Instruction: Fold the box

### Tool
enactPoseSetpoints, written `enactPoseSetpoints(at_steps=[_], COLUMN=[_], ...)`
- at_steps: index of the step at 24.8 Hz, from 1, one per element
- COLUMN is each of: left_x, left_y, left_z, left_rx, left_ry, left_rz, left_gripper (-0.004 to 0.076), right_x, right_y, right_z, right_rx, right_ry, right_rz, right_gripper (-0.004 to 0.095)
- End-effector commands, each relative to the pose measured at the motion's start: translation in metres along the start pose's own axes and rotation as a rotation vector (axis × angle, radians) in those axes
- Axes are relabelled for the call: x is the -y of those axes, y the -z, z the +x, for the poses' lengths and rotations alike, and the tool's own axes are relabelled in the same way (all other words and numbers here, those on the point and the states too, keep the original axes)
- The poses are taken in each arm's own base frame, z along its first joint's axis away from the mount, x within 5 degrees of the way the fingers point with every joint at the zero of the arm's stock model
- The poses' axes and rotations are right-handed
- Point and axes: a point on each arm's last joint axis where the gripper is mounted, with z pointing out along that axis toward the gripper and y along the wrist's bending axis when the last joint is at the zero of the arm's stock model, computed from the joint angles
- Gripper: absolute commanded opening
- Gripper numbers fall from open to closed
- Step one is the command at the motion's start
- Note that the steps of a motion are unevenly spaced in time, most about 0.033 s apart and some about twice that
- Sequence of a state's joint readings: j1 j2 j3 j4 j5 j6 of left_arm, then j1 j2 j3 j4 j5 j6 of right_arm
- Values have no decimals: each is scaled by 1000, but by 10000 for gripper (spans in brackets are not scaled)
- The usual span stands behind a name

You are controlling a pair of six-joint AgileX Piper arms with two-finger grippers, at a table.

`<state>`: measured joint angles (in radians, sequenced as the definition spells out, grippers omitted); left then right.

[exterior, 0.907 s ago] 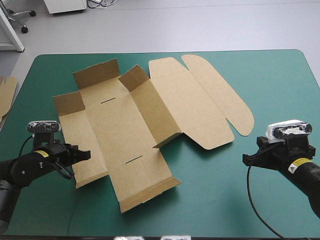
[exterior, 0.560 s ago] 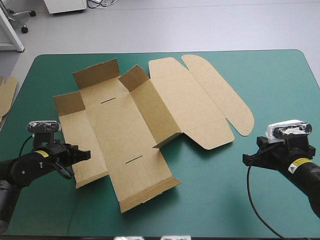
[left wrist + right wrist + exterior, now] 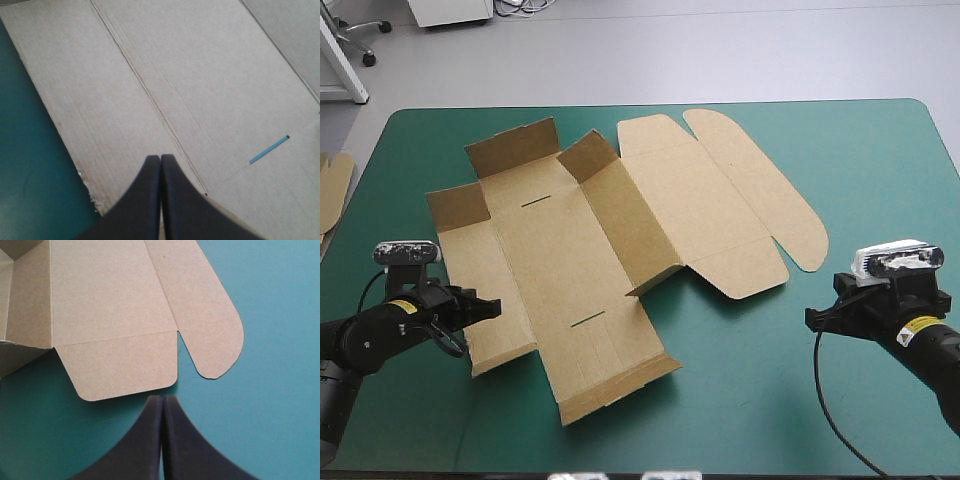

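Observation:
The brown box (image 3: 610,250) lies mostly flat in the middle of the teal-green table, a few flaps raised along its left and middle parts. Its rounded lid flaps (image 3: 760,190) spread flat toward the right. My left gripper (image 3: 492,308) is shut, its tips at the box's left edge; the left wrist view shows the shut tips (image 3: 160,159) just over the board (image 3: 200,90), holding nothing. My right gripper (image 3: 812,318) is shut and hangs above the bare cover right of the box. The right wrist view has its tips (image 3: 162,399) just short of the rounded flap (image 3: 125,370).
An edge of more brown board (image 3: 330,190) shows at the table's left edge. Bare teal-green cover (image 3: 880,160) stretches right of the box and along the near edge.

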<state>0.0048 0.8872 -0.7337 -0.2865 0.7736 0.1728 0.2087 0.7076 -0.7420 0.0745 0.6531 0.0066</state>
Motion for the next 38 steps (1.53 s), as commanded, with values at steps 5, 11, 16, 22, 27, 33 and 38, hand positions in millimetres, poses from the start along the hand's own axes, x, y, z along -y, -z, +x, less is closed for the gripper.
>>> enactPoseSetpoints(at_steps=[5, 11, 16, 22, 27, 33, 38], left_x=[-8, -41, -82, -114, -118, -120, -118], left_y=[-1, -19, -25, -46, -50, -53, -62], left_z=[-30, -49, -48, -28, -22, -18, -3], left_rx=[121, 84, 103, -70, -97, -103, -117], left_ry=[120, 285, 470, 543, 488, 491, 567], left_rz=[-25, 119, 204, 232, 196, 167, 174], left_gripper=[-13, -10, -10, -10, 7, 242, 480], right_x=[1, 1, 1, 2, 2, 2, 2], right_y=[-5, -16, -16, -16, -16, -16, -16], right_z=[-14, -14, -13, -11, -10, -9, -8], right_rx=[45, 5, -8, -24, -40, -47, -53], right_ry=[14, 6, 9, 24, 24, 24, 17], right_rz=[9, 11, 13, 19, 20, 20, 20], right_gripper=[-34, -34, -34, -34, -34, -34, -34])
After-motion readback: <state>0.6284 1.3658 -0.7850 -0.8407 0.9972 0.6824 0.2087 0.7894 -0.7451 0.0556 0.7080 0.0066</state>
